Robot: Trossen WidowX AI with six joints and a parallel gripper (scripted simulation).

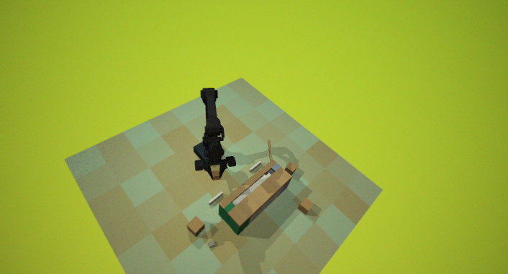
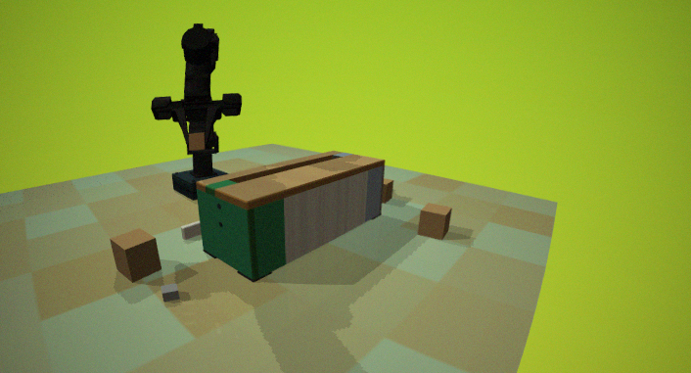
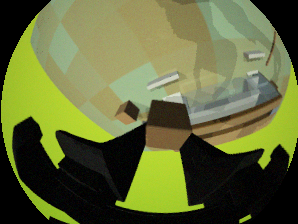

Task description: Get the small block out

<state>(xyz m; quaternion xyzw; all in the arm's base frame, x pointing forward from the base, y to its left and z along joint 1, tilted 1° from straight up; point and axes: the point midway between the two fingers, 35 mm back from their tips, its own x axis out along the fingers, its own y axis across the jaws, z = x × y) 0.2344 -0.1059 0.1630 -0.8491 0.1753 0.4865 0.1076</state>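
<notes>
My gripper (image 1: 215,176) (image 2: 198,149) (image 3: 164,128) is shut on a small brown block (image 1: 215,173) (image 2: 197,140) (image 3: 166,121) and holds it high above the table, beside the arm's base and apart from the box. The long box (image 1: 252,203) (image 2: 294,179) (image 3: 248,96) has a slotted wooden top and a green end, and lies flat on the checkered table (image 1: 108,160) (image 2: 440,302). In the wrist view the block sits squarely between the two black fingers, with the box far below.
Three brown cubes (image 1: 196,225) (image 1: 306,205) (image 1: 291,167) stand around the box. A tiny grey cube (image 1: 211,244) (image 2: 170,292) lies near its green end. Two white bars (image 1: 216,198) (image 1: 255,166) lie on the arm's side of the box. A thin stick (image 1: 269,149) lies flat near its far end.
</notes>
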